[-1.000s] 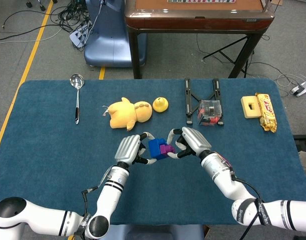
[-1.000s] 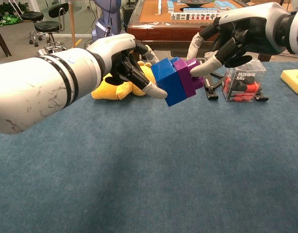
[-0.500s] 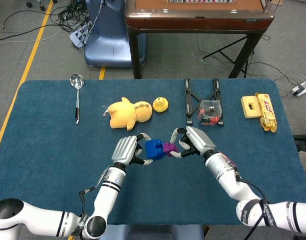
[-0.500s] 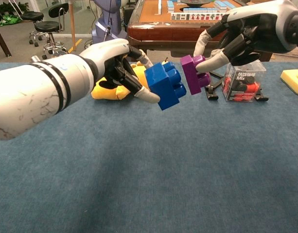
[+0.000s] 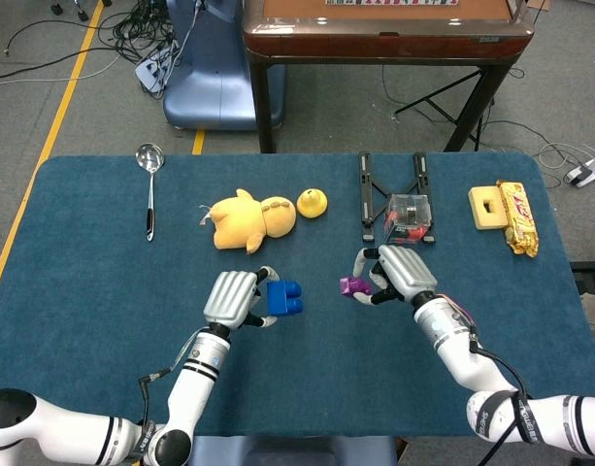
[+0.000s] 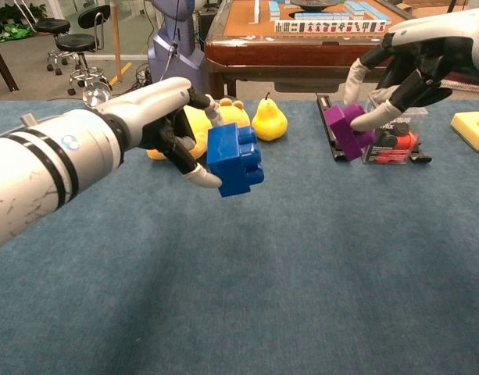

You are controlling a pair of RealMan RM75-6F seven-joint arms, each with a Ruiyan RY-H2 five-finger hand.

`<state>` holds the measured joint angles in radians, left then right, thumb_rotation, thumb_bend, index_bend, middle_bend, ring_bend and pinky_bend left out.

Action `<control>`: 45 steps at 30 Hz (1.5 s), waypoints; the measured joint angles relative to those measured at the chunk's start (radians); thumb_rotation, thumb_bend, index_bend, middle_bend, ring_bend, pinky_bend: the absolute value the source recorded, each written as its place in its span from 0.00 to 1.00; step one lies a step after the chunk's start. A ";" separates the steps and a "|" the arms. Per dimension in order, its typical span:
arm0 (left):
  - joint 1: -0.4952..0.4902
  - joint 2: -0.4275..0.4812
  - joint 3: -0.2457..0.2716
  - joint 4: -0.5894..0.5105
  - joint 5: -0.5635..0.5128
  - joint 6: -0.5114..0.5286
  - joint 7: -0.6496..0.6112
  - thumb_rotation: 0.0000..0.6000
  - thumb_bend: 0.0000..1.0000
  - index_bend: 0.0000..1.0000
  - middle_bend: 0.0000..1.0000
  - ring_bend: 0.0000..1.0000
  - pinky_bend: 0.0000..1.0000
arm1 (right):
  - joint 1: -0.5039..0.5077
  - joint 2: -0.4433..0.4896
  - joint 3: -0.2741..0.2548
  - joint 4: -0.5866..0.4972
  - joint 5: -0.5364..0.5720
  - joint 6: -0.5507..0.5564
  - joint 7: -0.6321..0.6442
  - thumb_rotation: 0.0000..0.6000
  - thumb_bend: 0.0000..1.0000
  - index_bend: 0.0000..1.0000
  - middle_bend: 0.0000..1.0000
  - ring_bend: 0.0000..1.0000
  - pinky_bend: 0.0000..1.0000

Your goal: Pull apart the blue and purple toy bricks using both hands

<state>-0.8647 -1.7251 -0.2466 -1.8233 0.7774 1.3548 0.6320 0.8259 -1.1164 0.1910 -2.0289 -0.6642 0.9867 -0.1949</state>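
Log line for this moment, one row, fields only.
bricks: separated | left hand: holds blue brick | right hand: holds purple brick | both above table

Blue brick (image 6: 234,160), purple brick (image 6: 347,131), yellow plush (image 5: 247,218), dark-blue table cloth (image 5: 103,282).

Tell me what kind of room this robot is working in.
Probably an indoor lab or office workspace, not a home: loose cables trail over the grey floor, office chairs stand behind, and a blue-covered table holds assorted test props such as a ladle and plush toy.
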 measured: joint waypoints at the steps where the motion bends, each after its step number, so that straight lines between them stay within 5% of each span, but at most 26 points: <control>1: 0.003 0.005 0.006 0.000 0.004 -0.003 0.003 1.00 0.27 0.61 1.00 1.00 1.00 | 0.004 -0.008 -0.009 0.003 0.004 0.020 -0.035 1.00 0.26 0.64 1.00 1.00 1.00; 9: 0.020 0.011 0.061 0.039 0.048 -0.027 0.030 1.00 0.27 0.61 1.00 1.00 1.00 | 0.039 -0.102 -0.080 0.049 0.084 0.167 -0.321 1.00 0.26 0.64 1.00 1.00 1.00; 17: 0.045 -0.014 0.097 0.116 0.080 -0.066 0.014 1.00 0.27 0.61 1.00 1.00 1.00 | 0.063 -0.170 -0.120 0.124 0.154 0.161 -0.430 1.00 0.22 0.53 1.00 1.00 1.00; 23: 0.064 -0.031 0.112 0.160 0.095 -0.100 -0.002 1.00 0.27 0.61 1.00 1.00 1.00 | 0.065 -0.206 -0.124 0.171 0.164 0.139 -0.447 1.00 0.10 0.36 1.00 1.00 1.00; 28: 0.076 -0.044 0.115 0.188 0.101 -0.122 -0.013 1.00 0.27 0.60 1.00 1.00 1.00 | 0.063 -0.220 -0.122 0.191 0.173 0.123 -0.453 1.00 0.00 0.06 0.98 1.00 1.00; 35: 0.088 -0.063 0.114 0.221 0.106 -0.146 -0.019 1.00 0.27 0.59 1.00 1.00 1.00 | 0.031 -0.216 -0.106 0.177 0.092 0.138 -0.390 1.00 0.00 0.02 0.92 0.97 1.00; 38: 0.090 -0.069 0.109 0.232 0.105 -0.156 -0.016 1.00 0.27 0.53 1.00 1.00 1.00 | 0.006 -0.199 -0.102 0.156 0.042 0.147 -0.355 1.00 0.00 0.01 0.90 0.96 1.00; 45: 0.103 -0.067 0.104 0.228 0.102 -0.151 0.003 1.00 0.21 0.21 1.00 1.00 1.00 | -0.051 -0.153 -0.107 0.110 -0.060 0.164 -0.293 1.00 0.00 0.02 0.85 0.92 1.00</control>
<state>-0.7615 -1.7922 -0.1424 -1.5957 0.8798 1.2035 0.6352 0.7745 -1.2690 0.0836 -1.9186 -0.7238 1.1511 -0.4879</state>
